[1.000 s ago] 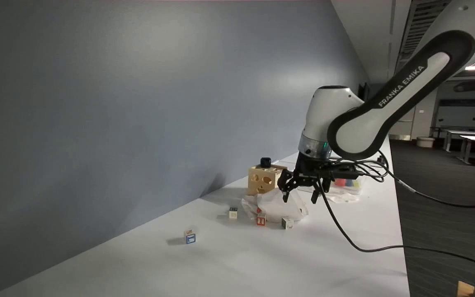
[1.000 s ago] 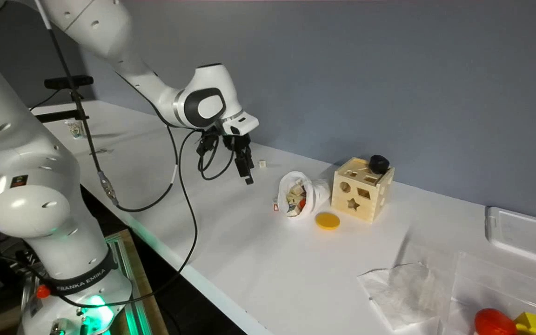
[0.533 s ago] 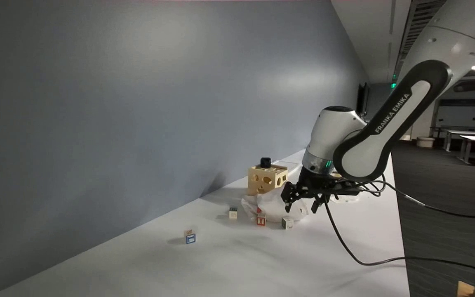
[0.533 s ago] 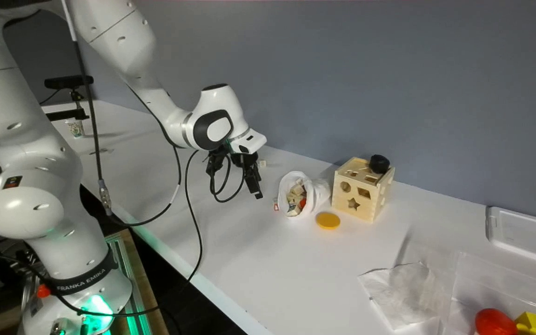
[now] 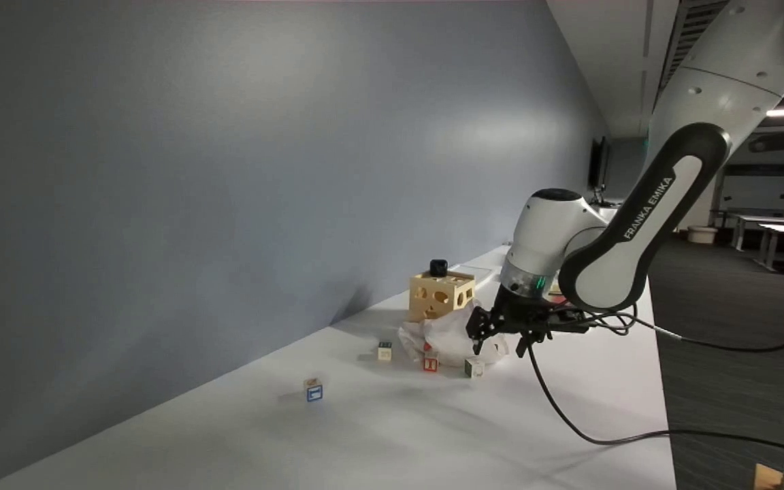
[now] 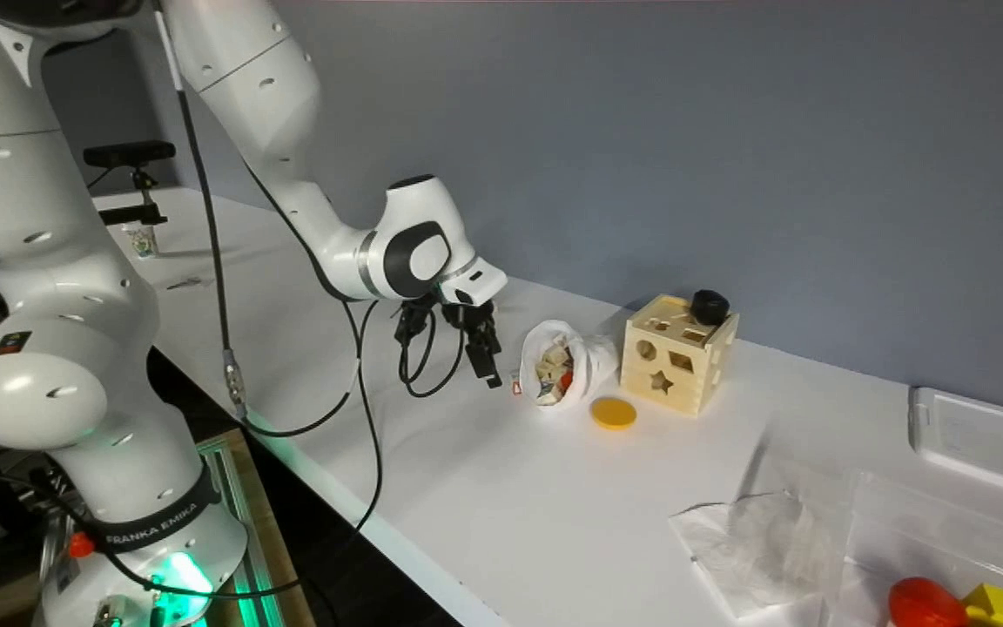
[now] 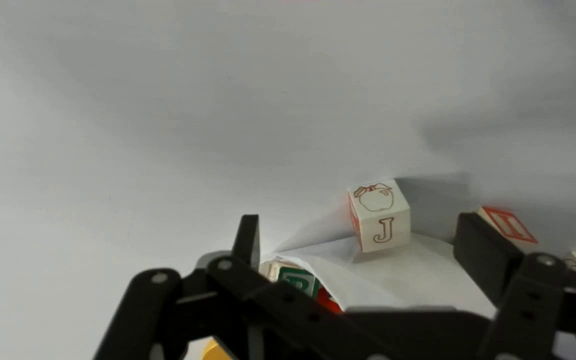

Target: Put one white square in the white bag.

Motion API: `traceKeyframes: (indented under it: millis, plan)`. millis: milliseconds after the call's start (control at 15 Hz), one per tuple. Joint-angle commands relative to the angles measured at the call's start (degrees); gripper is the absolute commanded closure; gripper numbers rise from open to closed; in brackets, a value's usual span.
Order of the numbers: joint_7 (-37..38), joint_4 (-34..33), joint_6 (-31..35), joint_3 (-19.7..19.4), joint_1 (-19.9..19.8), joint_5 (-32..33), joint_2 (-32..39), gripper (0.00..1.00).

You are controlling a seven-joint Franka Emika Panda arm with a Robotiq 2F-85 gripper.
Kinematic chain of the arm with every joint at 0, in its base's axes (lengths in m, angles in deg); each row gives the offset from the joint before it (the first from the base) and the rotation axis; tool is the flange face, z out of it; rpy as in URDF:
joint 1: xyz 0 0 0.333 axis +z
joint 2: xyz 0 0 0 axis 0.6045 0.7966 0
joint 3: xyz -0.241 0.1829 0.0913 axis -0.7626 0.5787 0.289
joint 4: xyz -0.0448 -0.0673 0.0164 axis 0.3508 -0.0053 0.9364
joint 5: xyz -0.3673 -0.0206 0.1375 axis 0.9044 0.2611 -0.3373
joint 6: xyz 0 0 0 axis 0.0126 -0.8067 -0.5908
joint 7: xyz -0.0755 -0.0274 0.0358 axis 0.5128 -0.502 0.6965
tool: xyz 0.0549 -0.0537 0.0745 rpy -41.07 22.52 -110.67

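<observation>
A white letter block [image 7: 383, 217] with a J and a fruit drawing lies against the outer side of the white bag [image 7: 388, 280] in the wrist view. In an exterior view this block [image 5: 474, 368] sits at the near side of the bag [image 5: 450, 337]. My gripper [image 7: 360, 240] is open and empty above the block and bag, with the block between the fingertips in the picture but not touched. It also shows open in an exterior view [image 5: 499, 350]. The bag [image 6: 595, 370] lies on its side with its mouth towards the robot, and several blocks [image 6: 554, 370] are inside.
A red-edged block [image 5: 431, 362], a dark-topped block [image 5: 384, 352] and a blue-edged block [image 5: 314, 390] lie on the table. A wooden shape box [image 6: 674, 357] stands behind the bag. A yellow disc [image 6: 613, 413] lies beside it. A clear bin [image 6: 911, 531] is farther off.
My gripper has come down and, in an exterior view, moved right towards the bag, staying open. The blocks and the bag have not moved.
</observation>
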Motion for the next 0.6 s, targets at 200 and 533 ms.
traceKeyframes:
  millis: [200, 533]
  plan:
    - [11.96, -3.84, 0.40, -0.56, 0.04, 10.35, 4.20, 0.00]
    - [19.64, -7.25, -0.28, -1.73, 0.71, 19.54, 7.81, 0.00]
